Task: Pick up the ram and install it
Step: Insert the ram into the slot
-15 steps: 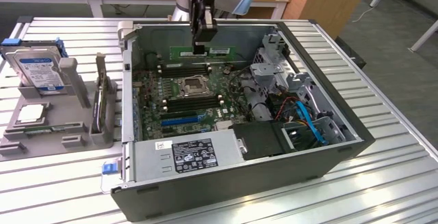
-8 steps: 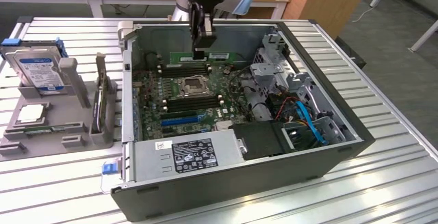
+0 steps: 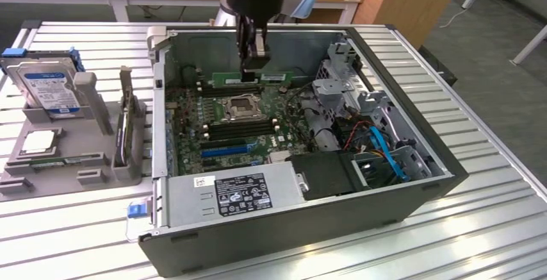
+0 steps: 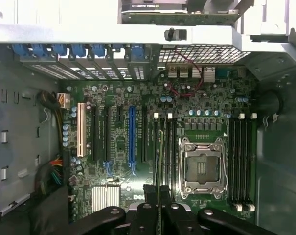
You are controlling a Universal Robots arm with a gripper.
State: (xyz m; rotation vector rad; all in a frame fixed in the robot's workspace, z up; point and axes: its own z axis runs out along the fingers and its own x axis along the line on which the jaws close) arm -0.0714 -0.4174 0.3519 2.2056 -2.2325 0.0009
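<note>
While the gripper [image 3: 253,67] hangs low inside the open computer case [image 3: 299,229], we see its fingers clamped on the ram [image 3: 278,75], which stands on edge between them, its green length running out to either side of the fingertips. In the wrist view the ram [image 4: 160,156] shows edge-on as a thin line straight out from the gripper [image 4: 157,193], over the memory slots [image 4: 172,147] beside the CPU socket [image 4: 202,169]. Whether its lower edge already touches a slot we cannot tell.
</note>
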